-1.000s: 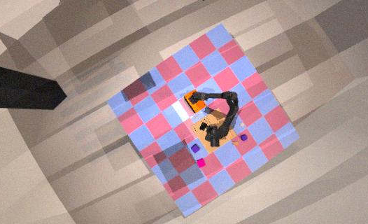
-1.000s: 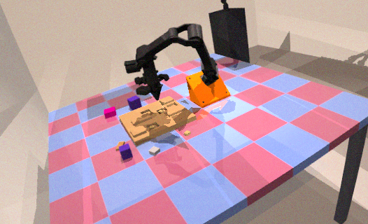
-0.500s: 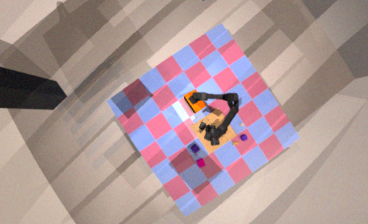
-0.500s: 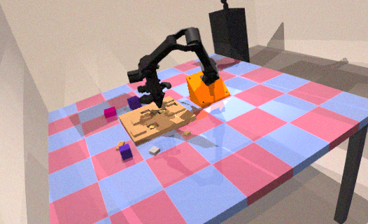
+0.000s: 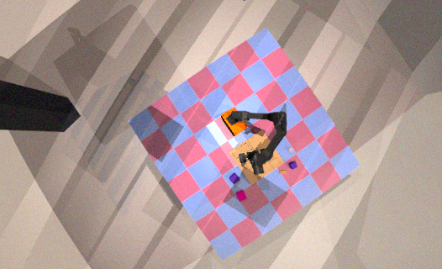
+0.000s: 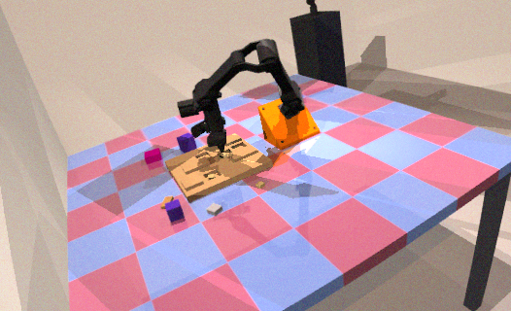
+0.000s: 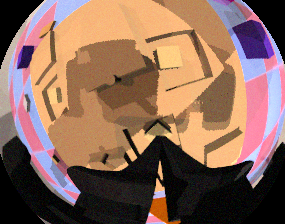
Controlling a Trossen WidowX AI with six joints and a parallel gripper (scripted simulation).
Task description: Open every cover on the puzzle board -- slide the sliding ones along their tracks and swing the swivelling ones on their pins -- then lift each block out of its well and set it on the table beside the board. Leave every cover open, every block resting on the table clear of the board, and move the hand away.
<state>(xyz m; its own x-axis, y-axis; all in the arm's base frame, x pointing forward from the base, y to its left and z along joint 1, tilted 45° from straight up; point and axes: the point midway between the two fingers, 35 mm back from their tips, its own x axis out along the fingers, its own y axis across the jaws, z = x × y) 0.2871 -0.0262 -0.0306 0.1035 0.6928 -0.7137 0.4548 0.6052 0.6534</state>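
The tan puzzle board [image 5: 244, 148] [image 6: 252, 169] [image 7: 105, 27] lies on the table, with dark grooves in its top. My gripper [image 6: 222, 152] [image 7: 160, 139] is shut, tips low over the board's middle by a small pale raised piece. A pale yellow square [image 7: 169, 57] stands inside an angled groove. One purple block [image 5: 234, 178] [image 6: 187, 142] [image 7: 253, 40] and a magenta block [image 5: 241, 195] [image 6: 153, 156] rest off the board on one side. Another purple block [image 5: 292, 165] [image 6: 175, 211] [image 7: 26, 56] rests off the opposite side. Shadow and the hand obscure several covers and wells.
An orange piece [image 5: 282, 171] [image 6: 167, 202] and a whitish piece [image 5: 291, 150] [image 6: 215, 209] lie near the second purple block. A small yellowish piece [image 6: 259, 185] lies beside the board. The orange wedge [image 5: 226, 118] [image 6: 271, 123] stands under the arm's base.
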